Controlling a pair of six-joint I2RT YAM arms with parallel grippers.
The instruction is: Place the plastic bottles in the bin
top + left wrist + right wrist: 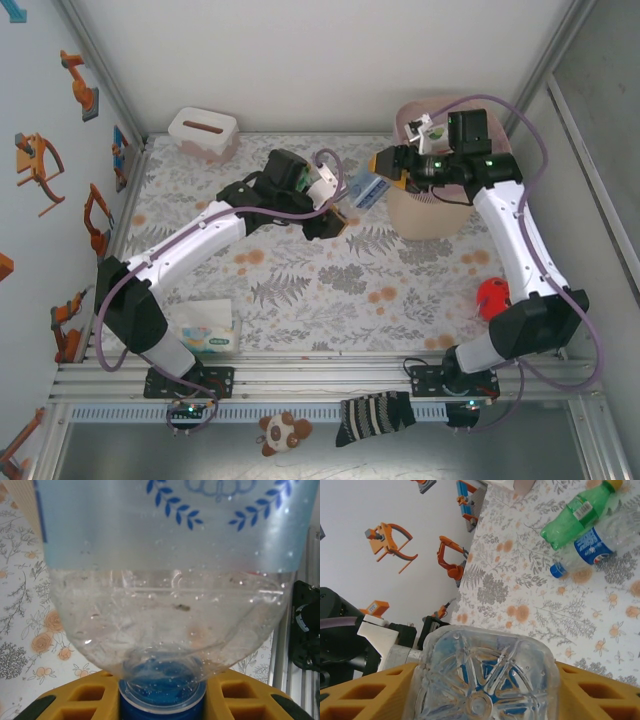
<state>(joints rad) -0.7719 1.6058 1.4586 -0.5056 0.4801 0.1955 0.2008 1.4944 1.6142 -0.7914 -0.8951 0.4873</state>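
Clear blue-label bottle (368, 189) midair, beside beige bin (425, 218).

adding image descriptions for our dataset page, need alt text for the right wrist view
The base of a clear plastic bottle sits close up between two yellow fingers. Beyond, a green bottle and a blue-labelled clear bottle lie on the floral tabletop.

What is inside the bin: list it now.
The bin shows its pink liner at the rim, with a small white-and-green object, too small to identify. The right arm covers most of the opening, hiding the contents.
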